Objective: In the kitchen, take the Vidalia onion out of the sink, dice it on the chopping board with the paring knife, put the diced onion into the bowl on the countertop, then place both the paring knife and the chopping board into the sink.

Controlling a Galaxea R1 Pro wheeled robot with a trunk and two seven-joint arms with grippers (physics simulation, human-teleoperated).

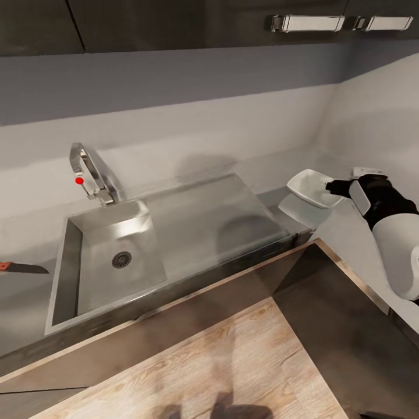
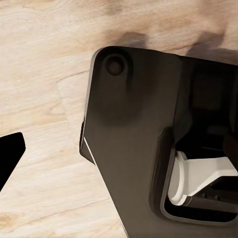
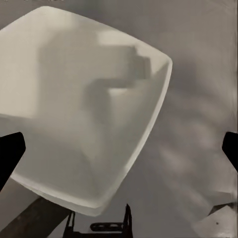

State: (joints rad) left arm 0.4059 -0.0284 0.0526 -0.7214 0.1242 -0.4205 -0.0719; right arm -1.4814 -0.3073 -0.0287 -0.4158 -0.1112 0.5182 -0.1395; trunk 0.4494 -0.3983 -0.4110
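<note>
A grey kitchen worktop (image 1: 326, 233) is running under dark wall cabinets, with the steel sink (image 1: 192, 233) set into it, its basin lying empty. The right end effector (image 1: 334, 187) is open by the white bowl's right rim, the bowl standing on the worktop just right of the sink. The paring knife (image 1: 20, 267) is lying at far left. The left end effector's opening cannot be judged.

Grey steel sink (image 1: 174, 233), black round drain (image 1: 121, 259), chrome tap (image 1: 90, 174) with red knob (image 1: 79, 181). Glossy grey worktop (image 1: 23, 314). White bowl (image 1: 313, 188), pale grey shading inside. Orange-red knife (image 1: 20, 267) handle, dark blade. Black-and-white right arm (image 1: 387, 215). Light wood-grain floor (image 1: 233, 372), brown streaks.
</note>
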